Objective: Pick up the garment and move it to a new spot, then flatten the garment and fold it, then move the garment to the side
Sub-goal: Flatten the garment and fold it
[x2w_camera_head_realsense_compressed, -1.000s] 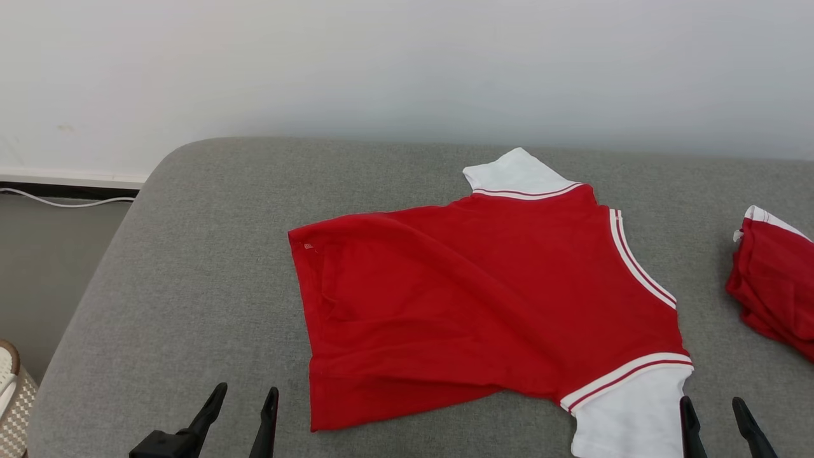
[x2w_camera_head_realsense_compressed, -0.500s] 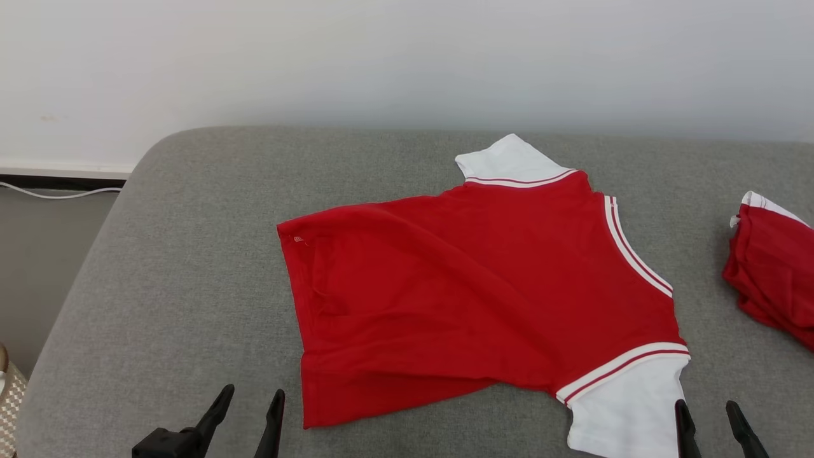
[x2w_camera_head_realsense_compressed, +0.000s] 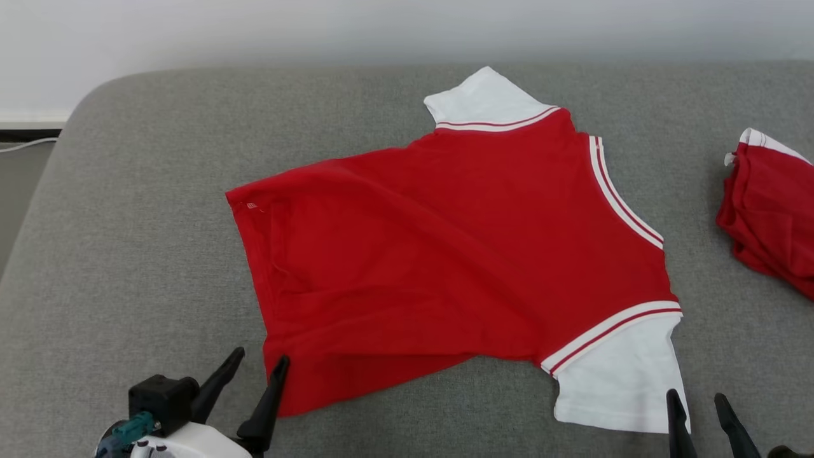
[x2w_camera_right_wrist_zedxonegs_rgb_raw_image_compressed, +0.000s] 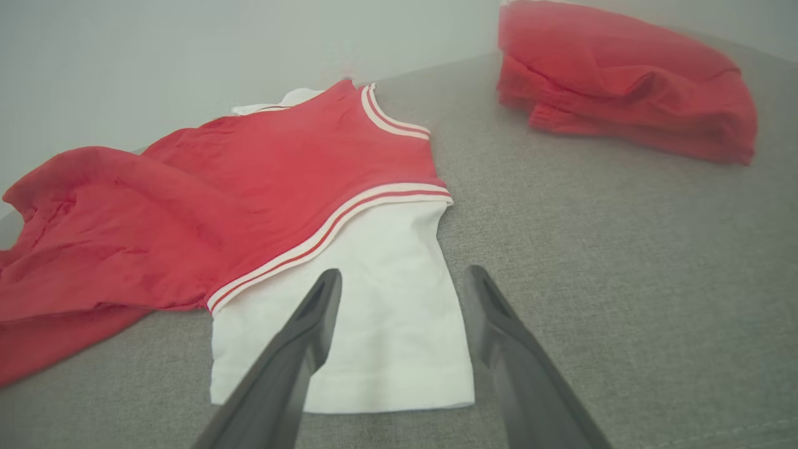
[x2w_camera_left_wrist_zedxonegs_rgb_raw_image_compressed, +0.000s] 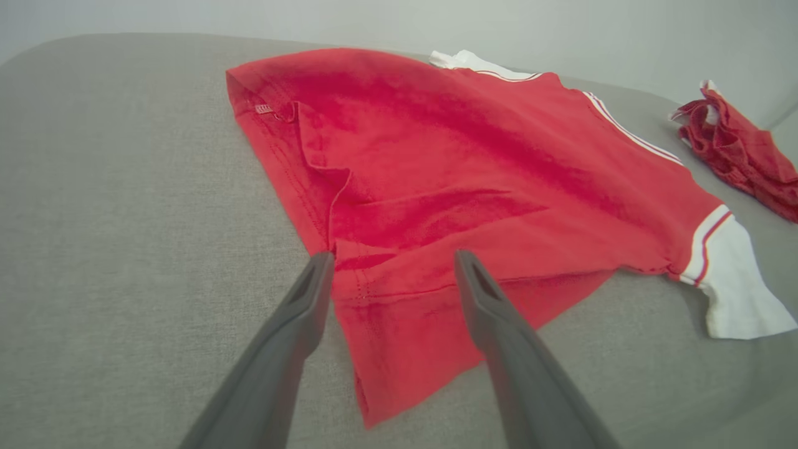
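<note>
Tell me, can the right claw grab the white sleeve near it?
Probably yes. The right claw is open and points straight at the white sleeve. The sleeve lies flat on the grey cushion, with nothing between them or on top of it.

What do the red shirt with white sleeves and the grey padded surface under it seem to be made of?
Red shirt with white sleeves: soft knit fabric, probably cotton jersey, matte; it drapes in wrinkles and has a stitched hem. Grey padded surface: woven upholstery cloth, matte; fine speckled weave and rounded edge suggest padding beneath.
</note>
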Motion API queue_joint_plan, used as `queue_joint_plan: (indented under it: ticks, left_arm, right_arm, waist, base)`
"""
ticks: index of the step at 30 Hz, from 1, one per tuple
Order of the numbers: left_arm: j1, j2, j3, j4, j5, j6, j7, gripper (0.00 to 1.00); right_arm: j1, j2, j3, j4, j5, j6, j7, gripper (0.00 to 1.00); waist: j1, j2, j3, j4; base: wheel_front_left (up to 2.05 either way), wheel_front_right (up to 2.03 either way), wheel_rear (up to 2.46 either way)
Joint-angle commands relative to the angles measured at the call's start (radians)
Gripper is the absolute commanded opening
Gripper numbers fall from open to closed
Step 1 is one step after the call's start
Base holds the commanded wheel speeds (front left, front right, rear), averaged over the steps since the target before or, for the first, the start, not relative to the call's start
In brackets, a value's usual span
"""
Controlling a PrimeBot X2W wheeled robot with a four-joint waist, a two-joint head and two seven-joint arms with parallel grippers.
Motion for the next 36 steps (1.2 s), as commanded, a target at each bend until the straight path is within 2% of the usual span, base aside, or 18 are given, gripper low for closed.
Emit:
queue_joint_plan:
  ticks: [1,5,10,29,36]
  left_arm:
    - [-0.07,0.028,0.049,0.018,-0.015,-0.03,-0.012,1.0]
    - [-0.099,0.029,0.059,0.086,-0.047,-0.081,-0.013,1.0]
    - [-0.109,0.029,0.062,0.132,-0.068,-0.12,-0.018,1.0]
    - [-0.124,0.011,0.073,0.166,-0.125,-0.187,-0.038,1.0]
    - [-0.136,0.012,0.071,0.174,-0.127,-0.204,-0.043,1.0]
  right_arm:
    - [-0.048,-0.016,0.026,-0.013,0.015,0.0,-0.015,1.0]
    - [-0.074,-0.016,0.031,0.0,0.026,0.0,-0.015,1.0]
    - [-0.084,-0.016,0.037,0.013,0.041,0.0,-0.015,1.0]
    - [-0.106,-0.016,0.098,0.078,0.122,0.0,-0.015,1.0]
    - [-0.095,-0.016,0.084,0.09,0.143,0.0,-0.015,1.0]
  waist:
    - [0.0001,-0.0001,0.058,-0.033]
    - [0.0001,-0.0001,0.092,-0.045]
    - [0.0001,-0.0001,0.106,-0.048]
    - [0.0001,-0.0001,0.154,-0.049]
    - [0.0001,-0.0001,0.162,-0.055]
  base:
    - [0.0,0.0,0.0]
    - [0.0,0.0,0.0]
    - [0.0,0.0,0.0]
    - [0.0,0.0,0.0]
    - [0.0,0.0,0.0]
